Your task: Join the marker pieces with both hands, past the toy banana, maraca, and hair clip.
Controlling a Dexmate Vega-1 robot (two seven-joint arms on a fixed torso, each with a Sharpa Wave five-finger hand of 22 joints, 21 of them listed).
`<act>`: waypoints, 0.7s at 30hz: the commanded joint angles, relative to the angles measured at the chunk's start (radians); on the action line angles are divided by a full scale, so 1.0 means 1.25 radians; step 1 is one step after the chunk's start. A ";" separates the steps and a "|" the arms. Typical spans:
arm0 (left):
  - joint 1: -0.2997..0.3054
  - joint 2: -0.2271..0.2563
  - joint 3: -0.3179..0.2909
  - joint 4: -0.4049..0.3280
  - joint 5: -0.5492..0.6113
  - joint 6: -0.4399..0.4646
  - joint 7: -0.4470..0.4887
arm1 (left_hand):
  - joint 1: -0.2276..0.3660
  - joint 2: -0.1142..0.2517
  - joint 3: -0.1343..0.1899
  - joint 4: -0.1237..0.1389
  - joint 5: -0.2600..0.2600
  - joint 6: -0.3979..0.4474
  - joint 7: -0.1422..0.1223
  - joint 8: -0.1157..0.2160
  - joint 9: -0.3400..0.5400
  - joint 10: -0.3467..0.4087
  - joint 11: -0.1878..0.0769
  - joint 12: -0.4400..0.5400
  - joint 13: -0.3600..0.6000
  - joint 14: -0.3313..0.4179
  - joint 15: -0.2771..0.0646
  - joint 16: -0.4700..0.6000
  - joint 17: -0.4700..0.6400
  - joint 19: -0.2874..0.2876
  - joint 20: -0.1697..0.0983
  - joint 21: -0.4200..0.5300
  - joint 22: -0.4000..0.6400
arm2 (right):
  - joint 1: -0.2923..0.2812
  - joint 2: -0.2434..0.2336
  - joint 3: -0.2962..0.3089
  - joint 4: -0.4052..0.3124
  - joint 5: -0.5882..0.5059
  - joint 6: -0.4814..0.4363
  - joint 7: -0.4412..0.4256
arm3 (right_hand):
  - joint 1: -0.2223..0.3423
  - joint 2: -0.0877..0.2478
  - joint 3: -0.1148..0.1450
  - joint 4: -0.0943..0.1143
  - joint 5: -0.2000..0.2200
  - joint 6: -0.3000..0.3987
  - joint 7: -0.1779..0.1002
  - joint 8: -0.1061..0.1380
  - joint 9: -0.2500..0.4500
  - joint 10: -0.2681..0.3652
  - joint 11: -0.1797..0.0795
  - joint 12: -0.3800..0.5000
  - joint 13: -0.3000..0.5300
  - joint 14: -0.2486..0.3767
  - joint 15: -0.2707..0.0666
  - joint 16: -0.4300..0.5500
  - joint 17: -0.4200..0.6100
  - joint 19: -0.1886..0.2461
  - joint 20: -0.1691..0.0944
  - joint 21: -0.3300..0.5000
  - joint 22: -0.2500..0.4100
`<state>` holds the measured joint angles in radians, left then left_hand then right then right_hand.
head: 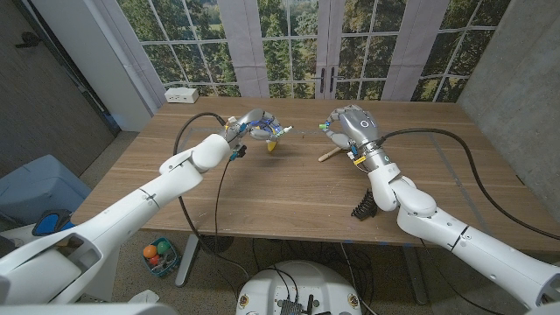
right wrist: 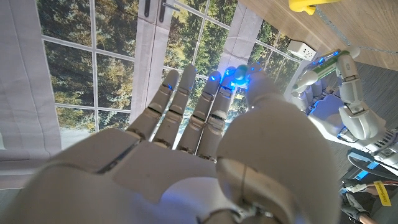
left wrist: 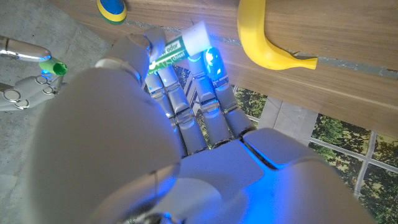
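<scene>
Both hands hover upper centre: left hand [head: 255, 125] grips the marker body [left wrist: 176, 50], right hand [head: 348, 124] pinches the green cap [right wrist: 249, 70]. They should line up slowly above the surface [head: 289, 188].

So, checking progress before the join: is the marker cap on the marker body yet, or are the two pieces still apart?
Apart. The left robot hand grips the white green-labelled marker body; the green cap is at the right robot hand.

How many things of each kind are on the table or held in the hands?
marker pieces: 2 (body, cap)
toy banana: 1
maraca: 1
hair clip: 1
white box: 1
Total: 6
</scene>
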<state>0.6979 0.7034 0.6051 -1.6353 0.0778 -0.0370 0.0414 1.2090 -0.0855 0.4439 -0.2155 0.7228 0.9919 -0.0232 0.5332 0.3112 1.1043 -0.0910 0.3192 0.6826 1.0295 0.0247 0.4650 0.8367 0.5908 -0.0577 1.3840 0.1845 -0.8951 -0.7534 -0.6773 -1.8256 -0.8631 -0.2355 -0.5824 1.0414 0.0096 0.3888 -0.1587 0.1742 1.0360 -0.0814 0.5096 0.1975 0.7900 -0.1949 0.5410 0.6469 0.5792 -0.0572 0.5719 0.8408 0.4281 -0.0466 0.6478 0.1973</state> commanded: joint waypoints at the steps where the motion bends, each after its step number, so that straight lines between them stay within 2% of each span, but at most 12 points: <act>1: -0.018 -0.008 0.013 0.008 0.006 0.000 -0.018 | -0.007 0.017 0.059 0.051 0.005 0.005 0.000 0.002 0.063 0.085 -0.076 -0.002 0.040 0.168 -0.208 0.001 0.005 -0.003 -0.087 0.004 0.003 | 0.012 -0.004 -0.007 -0.003 -0.028 0.022 0.014 | 0.038 0.033 -0.001 -0.001 0.006 0.031 -0.033 0.006 0.003 0.010 -0.005 -0.002 0.004 0.010 -0.135 -0.005 0.004 -0.002 -0.010 0.004 0.002; 21: -0.058 -0.027 0.042 0.035 0.013 -0.010 -0.062 | -0.009 0.015 0.065 0.051 0.006 0.006 0.000 0.001 0.063 0.089 -0.076 -0.010 0.044 0.170 -0.208 -0.008 0.008 -0.006 -0.088 0.010 0.002 | 0.038 0.000 -0.019 0.016 -0.058 0.052 0.035 | 0.039 0.033 -0.004 0.000 0.006 0.032 -0.034 0.006 0.003 0.012 -0.005 -0.005 0.006 0.016 -0.135 -0.014 0.011 -0.006 -0.011 0.012 0.001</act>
<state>0.6499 0.6818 0.6398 -1.6090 0.0903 -0.0410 -0.0101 1.2090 -0.0855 0.4504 -0.2220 0.7260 0.9914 -0.0233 0.5291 0.3162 1.1078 -0.0911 0.3085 0.6890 1.0347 0.0298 0.4566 0.8409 0.5842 -0.0536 1.3923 0.1846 -0.8646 -0.7575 -0.6929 -1.8203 -0.9160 -0.1887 -0.5519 1.0414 0.0096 0.3860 -0.1614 0.1777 1.0361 -0.0814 0.5107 0.1978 0.7901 -0.1949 0.5361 0.6512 0.5918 -0.0590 0.5570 0.8501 0.4282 -0.0465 0.6547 0.1952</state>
